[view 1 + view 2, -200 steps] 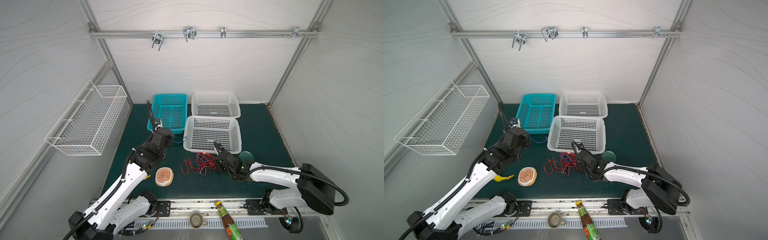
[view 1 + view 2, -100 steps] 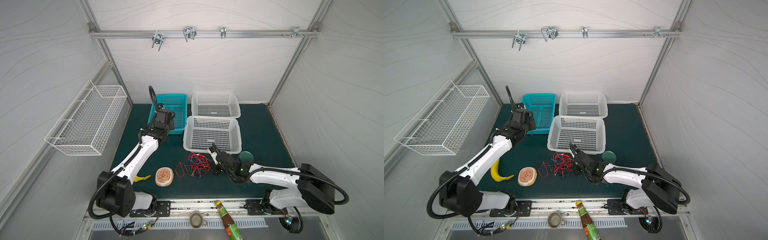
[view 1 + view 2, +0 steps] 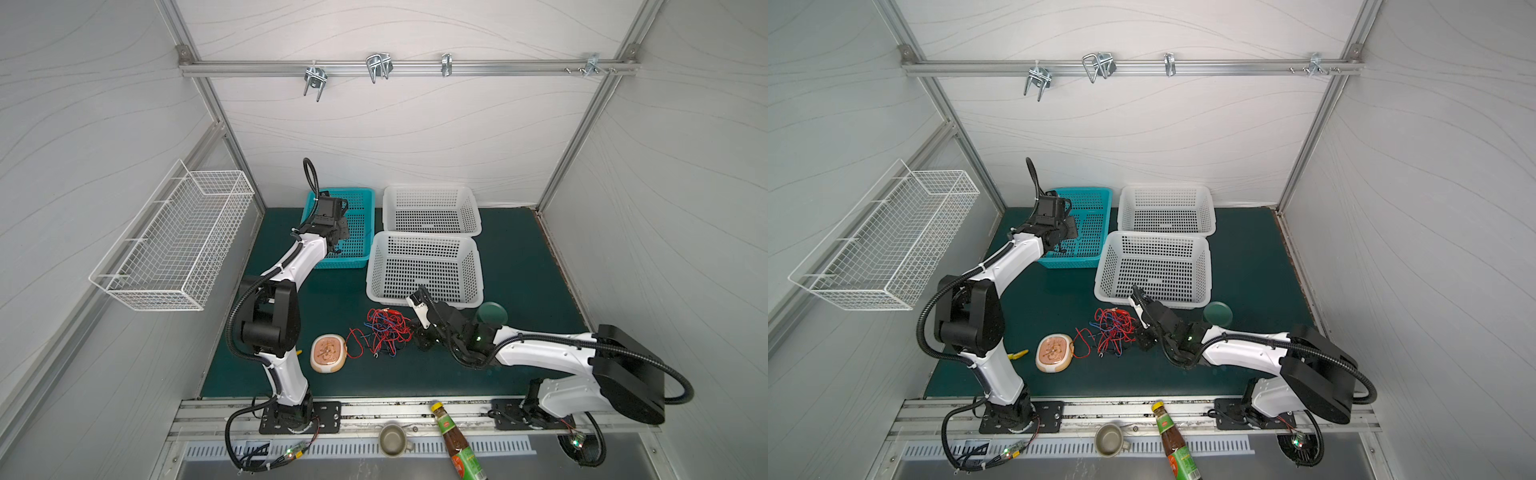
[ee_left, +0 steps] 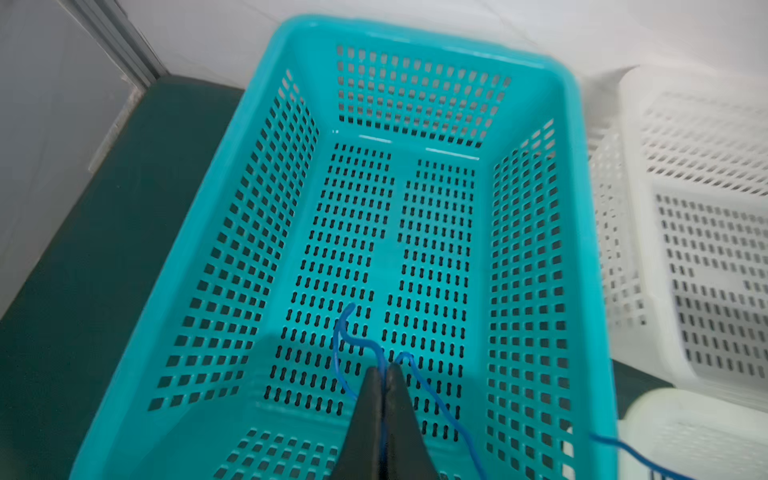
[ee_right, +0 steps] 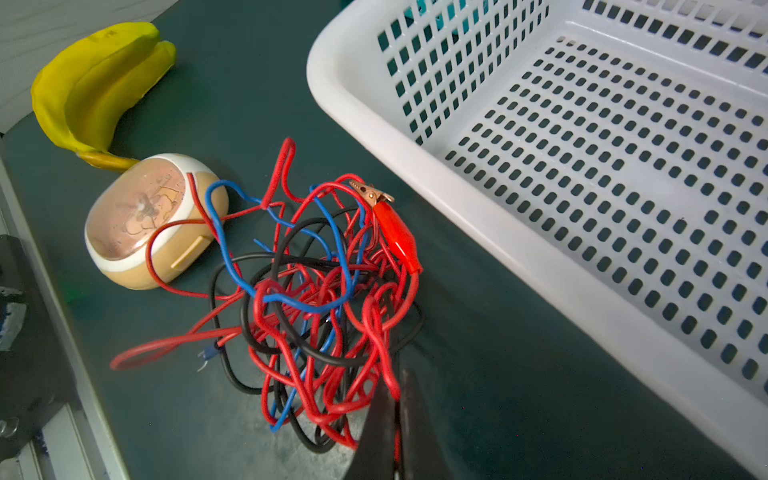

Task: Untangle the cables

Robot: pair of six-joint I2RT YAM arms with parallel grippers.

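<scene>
Cables (image 5: 324, 291) near, perhaps against, basket rim (image 5: 457, 199)

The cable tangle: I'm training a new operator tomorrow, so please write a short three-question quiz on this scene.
1. True or false: the left pincer is shut on a blue cable over the teal basket.
2. Where does the tangle of cables lie? A) inside a white basket; B) on the green mat, beside the nearer white basket; C) in the wire rack on the wall.
3. Fill in: the right pincer is shut on a ____ wire at the tangle's edge.
Key: 1 true; 2 B; 3 red.
</scene>
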